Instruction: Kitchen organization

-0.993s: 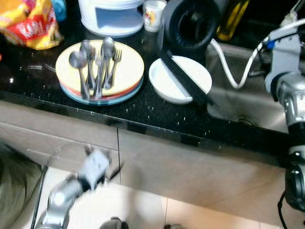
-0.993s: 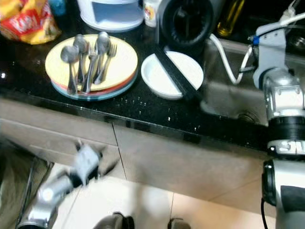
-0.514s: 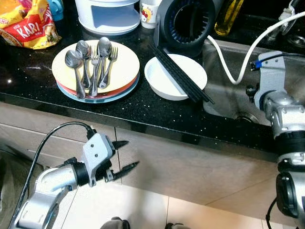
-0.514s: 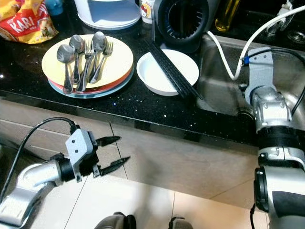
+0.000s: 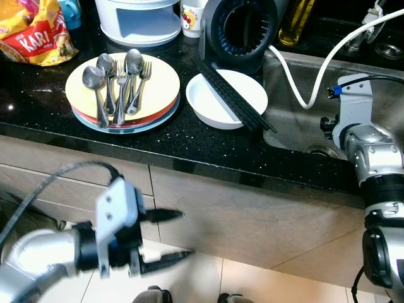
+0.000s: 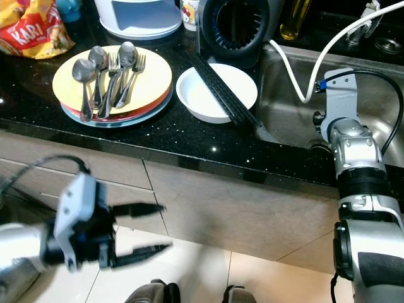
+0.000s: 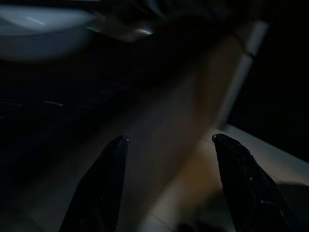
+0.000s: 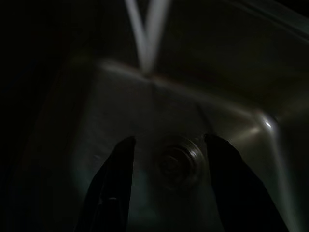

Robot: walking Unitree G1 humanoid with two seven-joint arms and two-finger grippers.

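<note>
1. Cutlery lies untouched on the stacked plates on the counter.
2. My left gripper, fingers wide and empty, has lifted toward the counter edge; reaching comes next.
3. My right gripper hangs open over the sink.

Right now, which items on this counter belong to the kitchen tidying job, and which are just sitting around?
Job items:
stacked plates
spoons and forks on the plates
white bowl
black chopsticks across the bowl
left gripper, jaws open, in front of the cabinet
right gripper, jaws open, over the sink drain

Just lying about:
snack bag
white hose
oil bottle
</note>
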